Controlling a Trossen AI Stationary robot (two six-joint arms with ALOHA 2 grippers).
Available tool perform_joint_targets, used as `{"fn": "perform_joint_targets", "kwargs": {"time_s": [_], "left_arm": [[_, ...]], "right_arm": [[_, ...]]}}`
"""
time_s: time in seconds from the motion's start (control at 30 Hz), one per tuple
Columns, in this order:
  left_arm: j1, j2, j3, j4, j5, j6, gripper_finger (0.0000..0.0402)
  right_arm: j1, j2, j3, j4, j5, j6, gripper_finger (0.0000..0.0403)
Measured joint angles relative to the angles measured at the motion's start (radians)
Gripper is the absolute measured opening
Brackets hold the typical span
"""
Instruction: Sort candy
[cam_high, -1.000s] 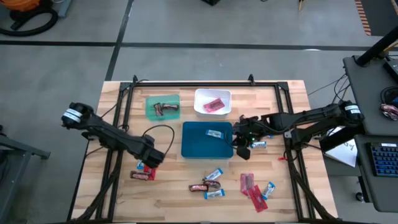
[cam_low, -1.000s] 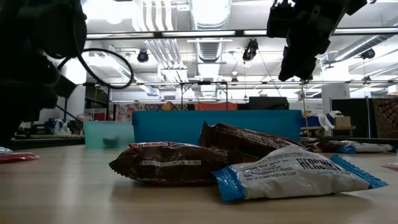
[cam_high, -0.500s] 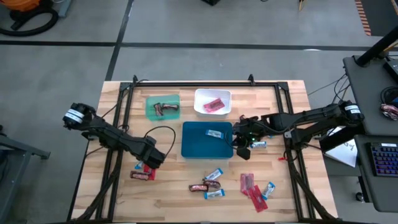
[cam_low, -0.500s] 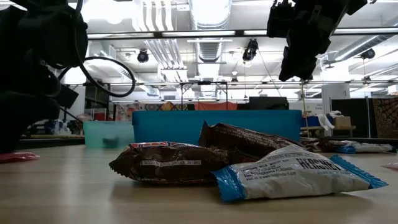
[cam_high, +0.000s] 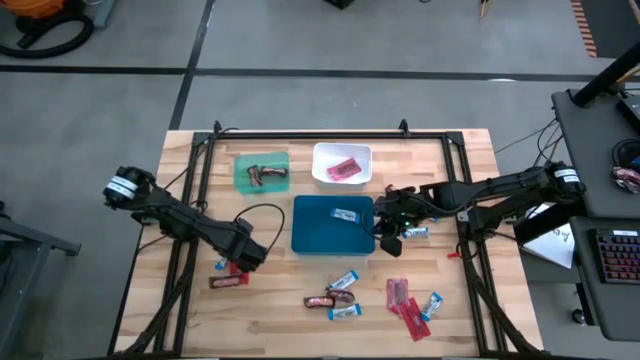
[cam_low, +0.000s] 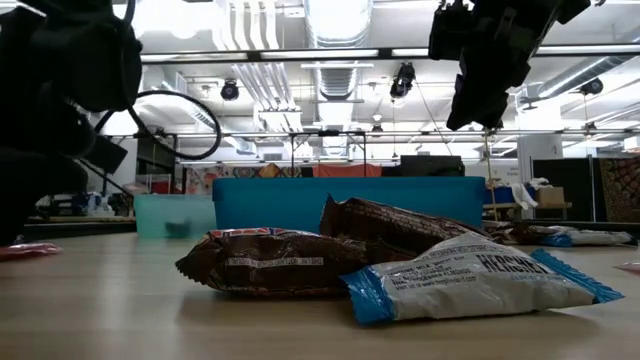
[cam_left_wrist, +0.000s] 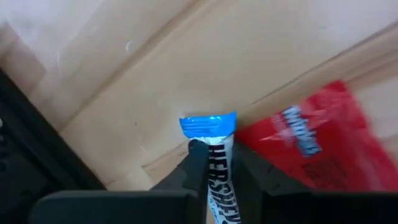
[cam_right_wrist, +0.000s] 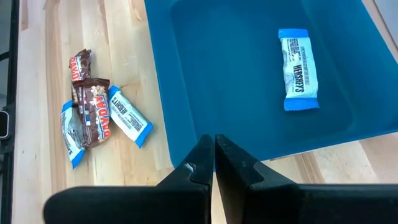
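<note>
The left gripper (cam_left_wrist: 214, 163) is down at about eight o'clock on the table (cam_high: 460, 310), fingers pinched on a blue-and-white bar (cam_left_wrist: 219, 165), and here is the worry: a red packet (cam_left_wrist: 305, 146) lies touching that bar, so a lift may drag the packet along or flick it aside. The pinch looks to sit near the bar's end, so I judge it could twist or slip free on the way to a tray. The right gripper (cam_right_wrist: 214, 163) hangs over the blue tray's three o'clock edge, fingers shut on nothing; if both arms head for that tray, they may crowd each other. Now the containers, biggest first. The blue tray (cam_high: 315, 238) at the centre holds one blue-and-white bar (cam_high: 343, 215). The green tray (cam_high: 243, 180) at eleven o'clock holds dark brown bars (cam_high: 267, 174). The white tray (cam_high: 325, 155) at twelve o'clock holds a red packet (cam_high: 345, 169). Loose candy waits on the table: a cluster (cam_high: 338, 297) of brown and blue-and-white bars at six o'clock, red packets (cam_high: 400, 296) at five, one brown bar (cam_high: 228, 282) near the left gripper.
</note>
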Motion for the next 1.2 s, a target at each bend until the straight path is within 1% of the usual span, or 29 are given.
{"fn": "perform_joint_targets", "kwargs": {"time_s": [0.17,0.27,0.4,0.53,0.63,0.73,0.8,0.9,1.0,1.13,1.2], "left_arm": [[0.0,-0.018,0.062,-0.073,-0.036,0.029,0.0015],[0.0,-0.045,0.092,-0.074,-0.059,0.068,0.0014],[0.0,-0.104,0.139,-0.071,-0.146,0.136,0.0013],[0.002,-0.183,0.187,-0.017,-0.272,0.253,0.0013],[0.007,-0.249,0.213,0.077,-0.379,0.362,0.0013],[0.027,-0.312,0.22,0.211,-0.482,0.483,0.0013],[0.041,-0.343,0.211,0.327,-0.534,0.59,0.0013],[0.069,-0.368,0.186,0.511,-0.546,0.769,0.0013],[0.095,-0.36,0.17,0.674,-0.545,0.921,0.0013],[0.128,-0.294,0.151,0.846,-0.545,1.083,0.0013],[0.142,-0.247,0.147,0.922,-0.54,1.13,0.0013]], "right_arm": [[0.0,0.0,0.0,0.0,0.0,0.0,0.0009],[0.0,0.0,0.0,0.0,0.0,0.0,0.0009],[0.0,0.0,0.0,0.0,0.0,0.0,0.0009],[0.0,0.0,0.0,-0.001,0.0,-0.003,0.0009],[0.0,0.0,0.0,-0.001,0.0,-0.009,0.0009],[0.0,0.0,0.0,0.0,0.0,-0.012,0.0009],[0.0,0.0,0.0,0.002,0.0,-0.013,0.0009],[0.0,0.0,0.0,0.004,0.0,-0.013,0.0009],[0.0,-0.001,0.0,0.004,0.0,-0.002,0.0009],[0.004,-0.011,0.0,0.004,0.001,0.008,0.0009],[0.008,-0.019,0.0,0.003,0.001,0.008,0.0009]]}}
